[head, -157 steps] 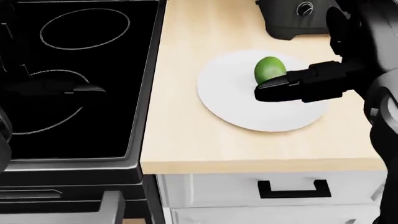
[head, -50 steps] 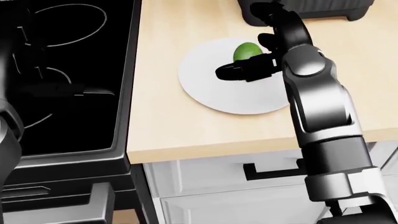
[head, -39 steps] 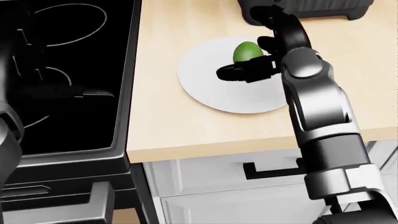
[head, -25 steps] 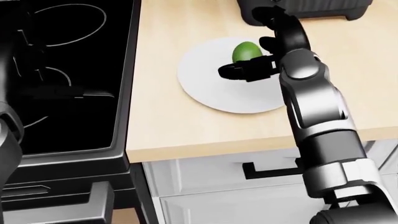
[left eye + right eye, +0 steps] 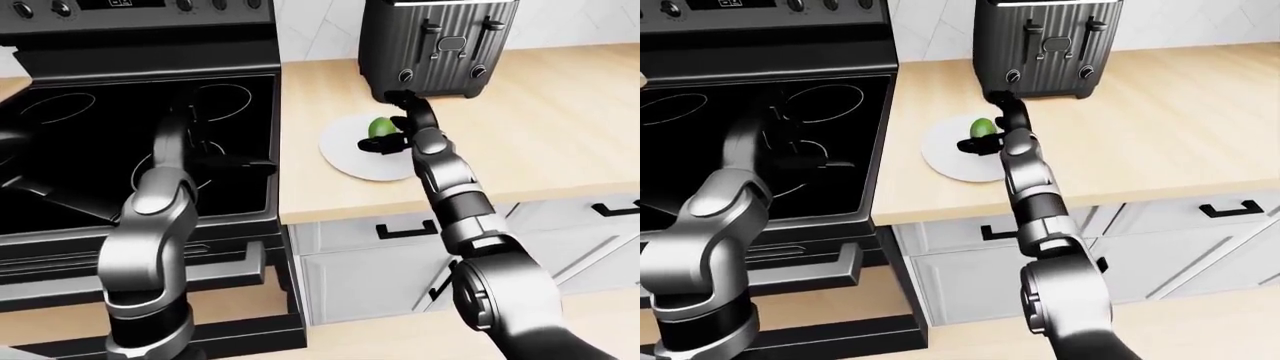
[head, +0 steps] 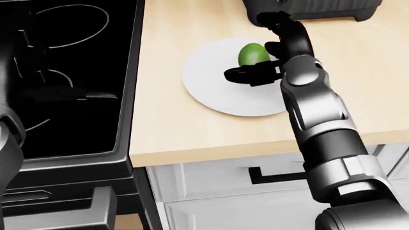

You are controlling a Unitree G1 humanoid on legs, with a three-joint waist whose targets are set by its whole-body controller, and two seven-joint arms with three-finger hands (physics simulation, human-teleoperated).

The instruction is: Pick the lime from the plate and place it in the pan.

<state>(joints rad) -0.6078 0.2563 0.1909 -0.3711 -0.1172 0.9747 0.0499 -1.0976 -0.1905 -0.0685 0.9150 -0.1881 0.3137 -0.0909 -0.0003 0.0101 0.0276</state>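
A green lime lies on a white plate on the wooden counter, just below the toaster in the head view. My right hand reaches in from the lower right and stands open about the lime. One dark finger lies across the plate under the lime, and another is raised above it. My left hand hovers open over the black stove, far left of the plate. I cannot make out the pan for certain; a dark flat shape shows at the stove's left edge.
A dark toaster stands on the counter right above the plate. The black stove with ring burners fills the left side. White drawers with black handles sit under the counter edge.
Since 3.1 s ago the camera has shifted, so the plate sits further left and higher. In the last second my right forearm swung slightly left; the hand stayed beside the lime on the plate.
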